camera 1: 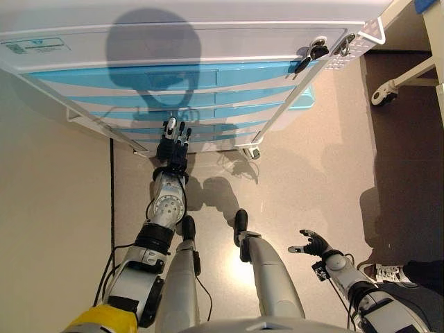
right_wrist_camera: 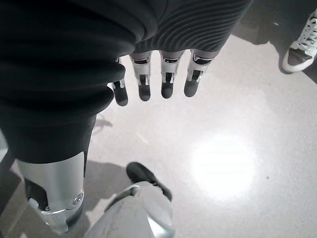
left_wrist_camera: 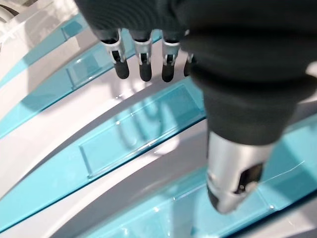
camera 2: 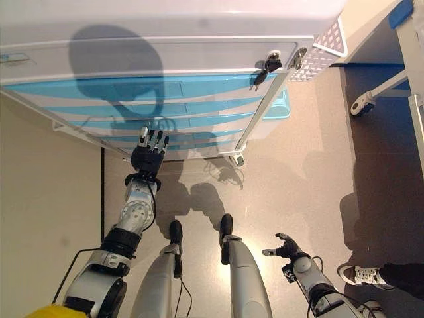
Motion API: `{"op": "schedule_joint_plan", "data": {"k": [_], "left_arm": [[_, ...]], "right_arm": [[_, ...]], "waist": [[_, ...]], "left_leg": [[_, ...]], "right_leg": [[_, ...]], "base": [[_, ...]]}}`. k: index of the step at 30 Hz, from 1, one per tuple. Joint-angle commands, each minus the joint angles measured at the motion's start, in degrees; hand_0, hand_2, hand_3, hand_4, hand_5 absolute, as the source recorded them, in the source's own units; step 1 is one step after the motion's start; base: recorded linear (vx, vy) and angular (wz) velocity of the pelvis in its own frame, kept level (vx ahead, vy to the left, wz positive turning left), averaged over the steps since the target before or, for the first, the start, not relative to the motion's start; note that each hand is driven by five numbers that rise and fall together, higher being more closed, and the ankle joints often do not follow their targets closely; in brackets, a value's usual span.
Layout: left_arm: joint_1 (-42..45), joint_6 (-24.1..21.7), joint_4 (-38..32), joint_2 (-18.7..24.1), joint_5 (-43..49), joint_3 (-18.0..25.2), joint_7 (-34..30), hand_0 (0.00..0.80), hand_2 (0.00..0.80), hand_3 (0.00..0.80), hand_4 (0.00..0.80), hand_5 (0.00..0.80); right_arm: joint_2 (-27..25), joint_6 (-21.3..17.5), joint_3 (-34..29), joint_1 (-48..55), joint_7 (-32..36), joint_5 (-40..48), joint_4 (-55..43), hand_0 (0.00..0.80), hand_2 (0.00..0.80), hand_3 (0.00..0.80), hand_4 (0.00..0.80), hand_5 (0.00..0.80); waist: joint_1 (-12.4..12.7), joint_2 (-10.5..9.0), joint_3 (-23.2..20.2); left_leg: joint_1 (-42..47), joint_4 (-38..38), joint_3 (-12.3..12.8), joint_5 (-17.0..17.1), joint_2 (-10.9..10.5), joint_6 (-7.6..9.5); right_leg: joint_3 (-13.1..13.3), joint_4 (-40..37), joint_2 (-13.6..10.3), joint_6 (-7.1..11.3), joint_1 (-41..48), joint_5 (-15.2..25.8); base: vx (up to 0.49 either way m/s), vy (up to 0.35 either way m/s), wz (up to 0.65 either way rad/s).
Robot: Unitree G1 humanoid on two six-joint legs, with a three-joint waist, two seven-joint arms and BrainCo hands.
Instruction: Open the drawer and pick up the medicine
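Note:
A white cabinet (camera 1: 173, 41) with several blue-fronted drawers (camera 1: 173, 97) stands in front of me, all drawers closed. My left hand (camera 1: 173, 142) reaches up to the lower drawer fronts, its fingers straight and open, tips close to a clear blue handle strip (left_wrist_camera: 138, 129) without gripping it. My right hand (camera 1: 313, 243) hangs low at the right above the floor, fingers relaxed and open, holding nothing. No medicine is in view.
A bunch of keys (camera 1: 311, 54) hangs at the cabinet's upper right corner. The cabinet stands on castors (camera 1: 253, 151). A white frame on wheels (camera 1: 388, 90) is at the right. A person's shoe (camera 2: 358, 273) shows at the lower right on the grey floor.

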Motion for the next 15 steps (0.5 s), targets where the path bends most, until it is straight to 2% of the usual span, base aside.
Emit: {"op": "schedule_joint_plan", "data": {"k": [1,15], "left_arm": [[-7.3,-6.1,-8.8,2.7,3.6,3.8,-4.3,0.800,0.800,0.800,0.800,0.800],[-6.3,-5.9,-11.0,1.6,4.3,3.2,-4.1,0.800,0.800,0.800,0.800,0.800]], "right_arm": [[-3.5,0.3,1.7,3.2,-0.4,-1.2,1.4,0.000,0.000,0.000,0.000,0.000],[-3.4,0.4,1.8,2.9,-0.6,-1.6,2.1,0.000,0.000,0.000,0.000,0.000]], "waist": [[0.5,1.20,-4.6],[0.6,1.10,-4.3]], "left_leg": [[-3.5,2.6,-1.0,-2.9,-2.5,3.26],[-3.7,3.7,-1.0,-3.3,-2.2,3.44]], "right_leg": [[0.2,-3.6,-0.4,4.03,1.5,3.2],[0.5,-3.0,-0.3,3.91,1.5,3.0]], "base": [[0.000,0.000,0.00],[0.000,0.000,0.00]]}}
